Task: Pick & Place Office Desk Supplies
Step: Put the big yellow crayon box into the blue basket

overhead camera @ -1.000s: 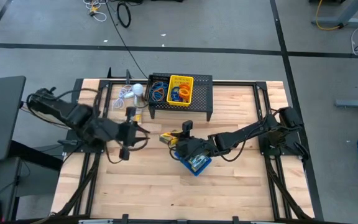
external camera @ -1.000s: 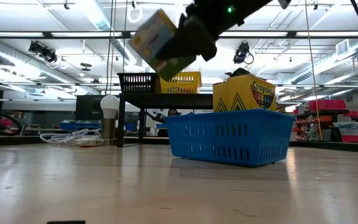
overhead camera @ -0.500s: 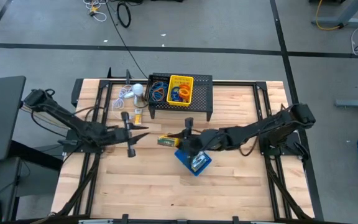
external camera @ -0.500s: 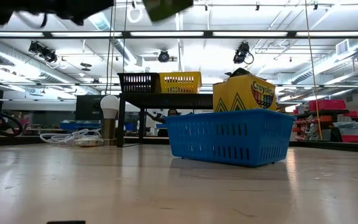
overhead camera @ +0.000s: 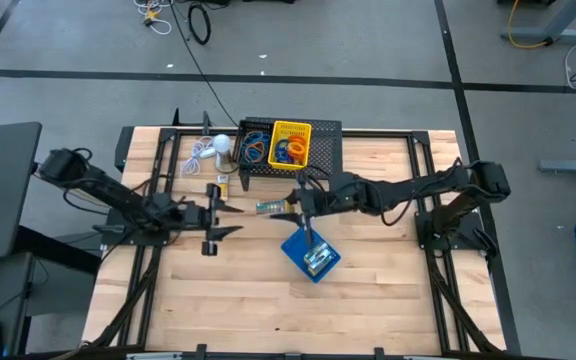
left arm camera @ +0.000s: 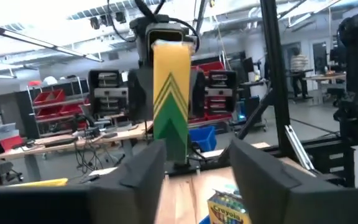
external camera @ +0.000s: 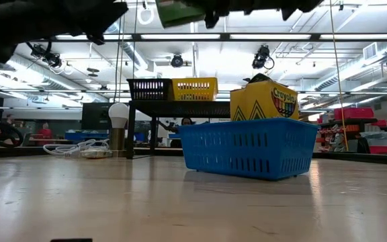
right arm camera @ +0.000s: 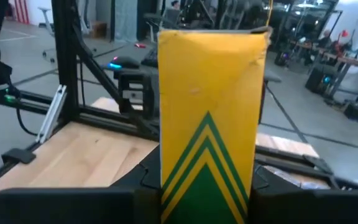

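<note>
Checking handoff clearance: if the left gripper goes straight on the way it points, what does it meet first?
Most likely the crayon box held by the right gripper. The left gripper, fingers open, faces it head-on, with the box centred ahead of the gap. How far apart they are in depth is unclear.

the near half of the wooden table [overhead camera: 218, 300] is lying bare, giving a gripper open passage in front of the blue tray [overhead camera: 311, 256]. the blue tray is sitting alone near the middle, with a crayon box [external camera: 264, 101] standing up above its rim and blocking a straight drop into it. at the far edge the large black mesh stand [overhead camera: 323, 150] is carrying the yellow tray [overhead camera: 290, 143] and the black tray [overhead camera: 255, 142], and the white round object [overhead camera: 222, 143] with its cord is lying just beside it. between them, the left gripper [overhead camera: 230, 204] and the right gripper [overhead camera: 290, 205] are facing each other over the table, the right one holding a crayon box [overhead camera: 270, 207] in the gap and narrowing that lane.
</note>
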